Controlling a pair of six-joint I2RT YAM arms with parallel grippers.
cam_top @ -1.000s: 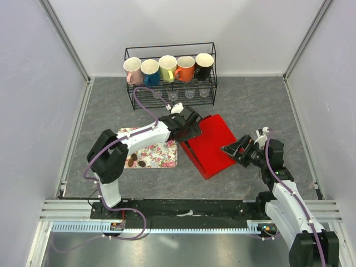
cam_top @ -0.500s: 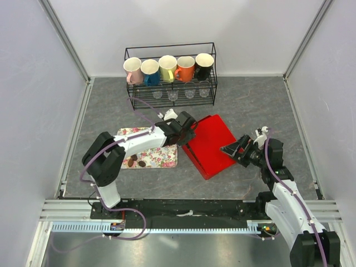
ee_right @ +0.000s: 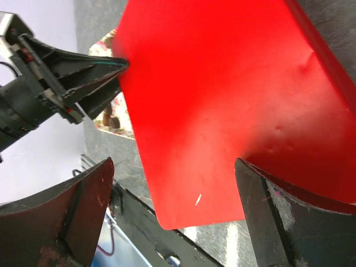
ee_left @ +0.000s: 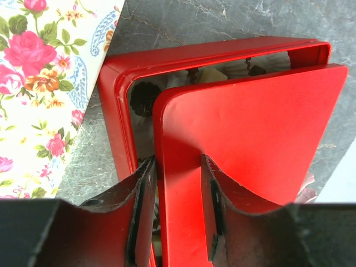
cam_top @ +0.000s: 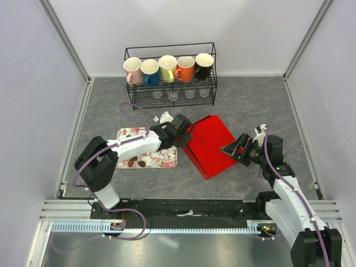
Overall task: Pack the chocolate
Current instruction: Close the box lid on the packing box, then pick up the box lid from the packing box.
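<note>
Choc: three small dark-brown pcs lie loose and close together on the floral tray, well apart from the left tool, off to its left and behind it. One more dark round pc sits inside the red box under the tilted lid, just ahead-left of that tool's tips, not touching. Another dark bit at the box's far end, mostly hidden.
</note>
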